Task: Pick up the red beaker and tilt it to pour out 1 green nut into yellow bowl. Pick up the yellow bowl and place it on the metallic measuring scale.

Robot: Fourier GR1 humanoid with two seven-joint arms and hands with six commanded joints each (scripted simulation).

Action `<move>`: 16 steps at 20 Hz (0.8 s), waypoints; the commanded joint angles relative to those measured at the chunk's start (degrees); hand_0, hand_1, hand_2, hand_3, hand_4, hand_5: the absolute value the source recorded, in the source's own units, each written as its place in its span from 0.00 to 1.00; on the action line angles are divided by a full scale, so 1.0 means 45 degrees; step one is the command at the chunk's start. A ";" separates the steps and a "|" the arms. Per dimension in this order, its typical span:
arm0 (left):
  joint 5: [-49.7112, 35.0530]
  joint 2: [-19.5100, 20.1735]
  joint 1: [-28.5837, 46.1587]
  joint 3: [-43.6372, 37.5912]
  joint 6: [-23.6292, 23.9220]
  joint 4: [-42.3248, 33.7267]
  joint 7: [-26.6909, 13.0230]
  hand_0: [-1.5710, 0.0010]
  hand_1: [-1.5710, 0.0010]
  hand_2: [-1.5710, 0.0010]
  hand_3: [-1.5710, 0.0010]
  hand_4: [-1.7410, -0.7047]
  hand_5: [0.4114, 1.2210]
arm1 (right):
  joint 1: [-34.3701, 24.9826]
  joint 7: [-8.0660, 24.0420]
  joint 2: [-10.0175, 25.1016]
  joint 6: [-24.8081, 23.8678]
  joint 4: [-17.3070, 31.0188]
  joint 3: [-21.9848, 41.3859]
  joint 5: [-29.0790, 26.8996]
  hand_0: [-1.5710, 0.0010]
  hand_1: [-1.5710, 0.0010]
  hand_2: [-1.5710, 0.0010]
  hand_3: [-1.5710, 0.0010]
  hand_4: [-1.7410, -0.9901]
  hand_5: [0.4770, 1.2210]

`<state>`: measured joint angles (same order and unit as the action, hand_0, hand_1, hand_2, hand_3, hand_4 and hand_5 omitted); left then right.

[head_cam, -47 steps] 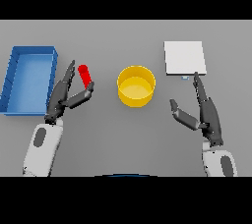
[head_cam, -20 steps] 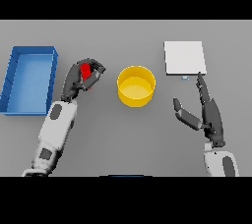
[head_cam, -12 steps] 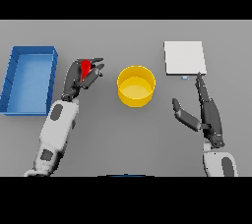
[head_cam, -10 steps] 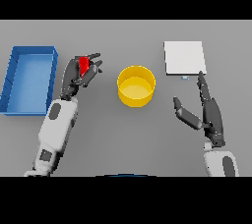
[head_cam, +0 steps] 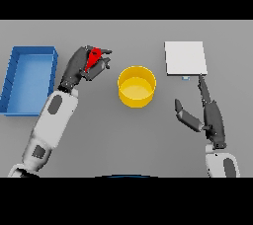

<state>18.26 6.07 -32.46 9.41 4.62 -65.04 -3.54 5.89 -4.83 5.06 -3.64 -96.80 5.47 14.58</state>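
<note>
We see the left hand [head_cam: 81, 66] curled round the red beaker [head_cam: 92, 58], tilted, left of the yellow bowl [head_cam: 137, 86] and apart from it. Right hand [head_cam: 210, 113] rests with straight fingers near the scale [head_cam: 185, 57]. Blue tray [head_cam: 29, 51] sits far left.

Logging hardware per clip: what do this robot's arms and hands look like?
Both arms have smooth white rounded shells with dark grey oval insets on the forearm. The left hand and the right hand are dark grey to black, each with slim jointed fingers and a thumb. No cables, markings or sleeves show.
</note>
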 commanded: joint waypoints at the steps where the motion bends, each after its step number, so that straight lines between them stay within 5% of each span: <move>1: 0.0180 0.0112 -0.0153 0.0176 -0.0074 0.0074 -0.0205 0.00 0.00 0.00 0.01 0.01 0.87 | -0.0121 0.0046 -0.0083 -0.0025 0.0136 0.0024 0.0007 1.00 1.00 1.00 1.00 0.65 0.27; 11: 0.3844 0.1393 -0.2173 0.3378 -0.0537 0.1227 -0.2053 0.00 0.00 0.00 0.00 0.00 0.88 | 0.0004 0.0199 -0.0127 0.0143 -0.0143 0.0096 -0.0120 1.00 1.00 1.00 1.00 0.65 0.29; 16: 0.5582 0.1928 -0.3501 0.5007 -0.1321 0.1927 -0.2227 0.00 0.00 0.00 0.00 0.00 0.96 | 0.0056 0.0405 -0.0198 0.0162 -0.0418 0.0222 -0.0062 1.00 1.00 1.00 1.00 0.62 0.31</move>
<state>43.31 14.74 -48.23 31.93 -1.33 -56.38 -13.58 6.14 -3.09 4.18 -2.93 -98.68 6.46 14.29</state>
